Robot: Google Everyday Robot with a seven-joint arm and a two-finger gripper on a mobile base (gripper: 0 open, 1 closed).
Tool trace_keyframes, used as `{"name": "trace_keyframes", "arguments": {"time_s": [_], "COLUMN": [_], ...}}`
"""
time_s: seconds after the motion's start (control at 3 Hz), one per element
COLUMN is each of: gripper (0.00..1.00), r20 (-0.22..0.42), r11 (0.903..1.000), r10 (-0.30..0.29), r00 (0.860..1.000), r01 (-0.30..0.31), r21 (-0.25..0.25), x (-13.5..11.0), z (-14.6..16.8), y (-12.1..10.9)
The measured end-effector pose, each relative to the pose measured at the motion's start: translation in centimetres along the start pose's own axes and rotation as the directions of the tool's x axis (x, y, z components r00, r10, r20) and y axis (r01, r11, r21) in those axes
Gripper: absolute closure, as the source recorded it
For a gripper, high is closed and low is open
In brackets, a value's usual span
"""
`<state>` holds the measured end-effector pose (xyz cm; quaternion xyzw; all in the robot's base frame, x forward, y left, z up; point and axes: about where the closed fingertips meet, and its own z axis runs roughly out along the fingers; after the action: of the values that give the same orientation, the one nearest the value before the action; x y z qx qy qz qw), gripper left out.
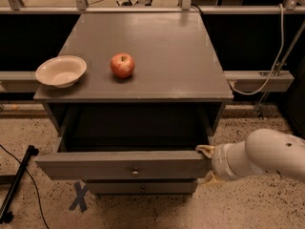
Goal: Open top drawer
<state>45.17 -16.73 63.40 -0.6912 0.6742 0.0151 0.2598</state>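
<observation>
The top drawer (95,165) of the grey cabinet stands pulled well out, its dark box open to view. Its wide grey front has one small round metal knob (135,172) at the centre. My gripper (208,163) is at the right end of the drawer front, with one tan fingertip (205,150) over the panel's top corner and another below it. The white arm (267,160) reaches in from the right. A lower drawer front (143,187) shows just beneath.
On the cabinet top (157,51) sit a cream bowl (61,70) at the left edge and a red apple (122,65) near the middle. A black stand leg (16,190) lies on the speckled floor at the left. A blue X mark (78,196) is on the floor.
</observation>
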Motion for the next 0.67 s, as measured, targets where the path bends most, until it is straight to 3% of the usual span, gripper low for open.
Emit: {"name": "trace_keyframes", "arguments": {"time_s": [0.33, 0.67], "gripper": [0.27, 0.13], "r20": [0.017, 0.042], "r11": [0.9967, 0.9792], "r10": [-0.071, -0.176], "r00": [0.997, 0.983], "r01": [0.070, 0.171], "r21": [0.042, 0.109], "x": [-3.2, -7.4], "z": [-2.0, -4.5], "y": [-0.5, -1.9]}}
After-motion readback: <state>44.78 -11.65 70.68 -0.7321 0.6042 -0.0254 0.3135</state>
